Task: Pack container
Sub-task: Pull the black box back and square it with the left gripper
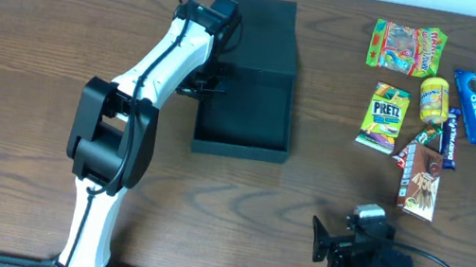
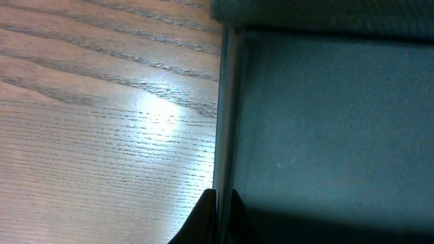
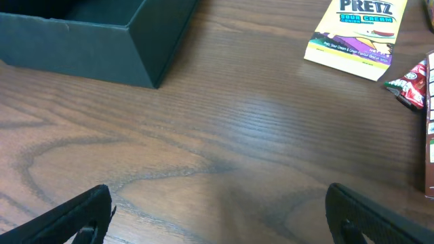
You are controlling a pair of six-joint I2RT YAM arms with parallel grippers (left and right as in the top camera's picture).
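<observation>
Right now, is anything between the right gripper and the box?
Nothing visible. Only table lies between the right gripper and the box; the Pretz packet sits off to the side.

Dark brown wood-grain table, glossy, with a pale glare patch in the left wrist view. Left of centre, toward the far edge: container, dark teal-black, open, flap lid folded back behind it. Well apart, at far right: a cluster of snacks flat on the wood. Farthest back, gummy-candy bag, green and red. To its right, blue Oreo packet, lying diagonal. Between those two, yellow tub. Nearer, green-yellow Pretz box. Nearer still, small red wrapper, dark blue bar and brown packet, crowded together; touching or overlapping, cannot tell which.
</observation>
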